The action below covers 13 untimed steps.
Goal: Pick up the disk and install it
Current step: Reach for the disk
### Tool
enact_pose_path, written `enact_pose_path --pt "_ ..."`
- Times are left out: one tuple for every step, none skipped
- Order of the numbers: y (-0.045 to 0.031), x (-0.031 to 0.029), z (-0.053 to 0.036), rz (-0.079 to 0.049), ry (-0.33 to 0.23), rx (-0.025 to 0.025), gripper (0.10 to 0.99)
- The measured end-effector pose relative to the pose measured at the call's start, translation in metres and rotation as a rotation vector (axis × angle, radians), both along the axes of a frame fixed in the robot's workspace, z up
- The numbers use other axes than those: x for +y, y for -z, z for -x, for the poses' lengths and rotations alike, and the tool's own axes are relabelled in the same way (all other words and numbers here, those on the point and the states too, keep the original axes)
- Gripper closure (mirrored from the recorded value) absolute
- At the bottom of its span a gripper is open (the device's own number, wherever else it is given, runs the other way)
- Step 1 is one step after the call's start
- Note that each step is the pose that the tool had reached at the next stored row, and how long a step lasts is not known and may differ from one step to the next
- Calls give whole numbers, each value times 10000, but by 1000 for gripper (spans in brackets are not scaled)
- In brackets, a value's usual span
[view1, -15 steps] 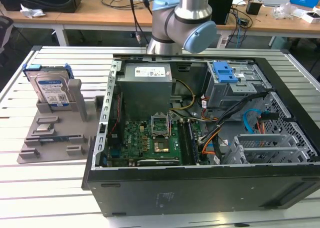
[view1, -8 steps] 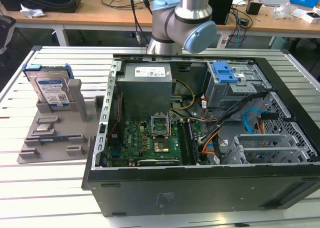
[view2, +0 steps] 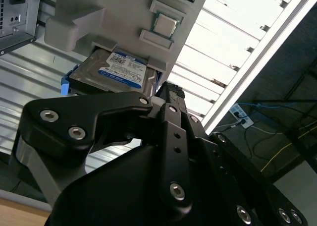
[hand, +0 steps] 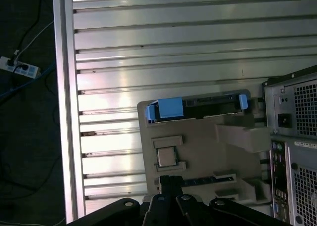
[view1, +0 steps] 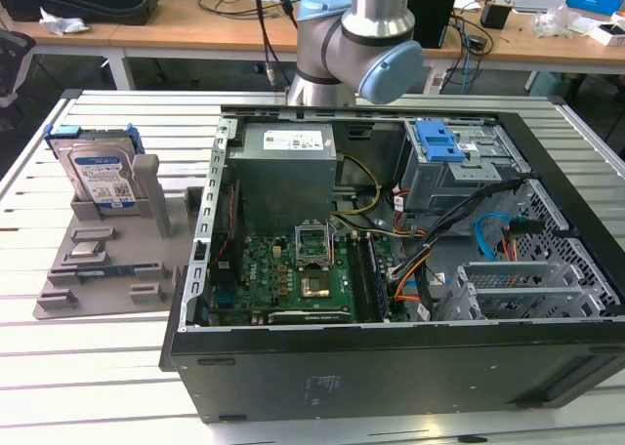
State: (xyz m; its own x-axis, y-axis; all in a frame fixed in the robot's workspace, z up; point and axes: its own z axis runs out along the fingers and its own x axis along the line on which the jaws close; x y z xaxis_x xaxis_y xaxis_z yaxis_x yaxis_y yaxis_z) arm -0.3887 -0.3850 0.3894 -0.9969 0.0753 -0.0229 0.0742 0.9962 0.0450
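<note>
Disk [view1: 103, 177] upright in holder [view1: 146, 242], gripper [hand: 171, 179] clear.
We find the disk's top edge free above the grey holder, beside the open case [view1: 391, 357]; the gripper hangs overhead, fingers pressed together, holding nothing.

The computer case [view1: 391, 367] lies on the table [view1: 98, 396]. Beside the case, on the exterior view's left, a fixture [view1: 122, 269] holds the disk [view1: 101, 175] upright. Inside the case, the power supply [view1: 288, 172] sits behind the motherboard [view1: 283, 279] — and the drive cage [view1: 449, 162] is toward the exterior view's right
</note>
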Motion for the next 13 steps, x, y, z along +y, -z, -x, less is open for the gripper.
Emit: enact_pose_path --pt "6 10 -16 -1 0 0 980" --pt "11 28 -45 3 -2 1 980" --pt "14 49 -75 18 -1 4 980" --pt "17 68 -105 29 -1 5 980" --pt "21 93 -147 41 0 6 980" --pt "23 109 -174 46 1 6 980" --pt "23 111 -178 46 1 7 980" --pt "23 110 -178 46 1 7 980" --pt "23 110 -179 46 0 7 980" --pt "23 110 -180 46 0 6 980" --pt "23 110 -180 46 0 7 980" --pt "23 110 -181 46 0 7 980" --pt "23 110 -180 47 0 7 980"
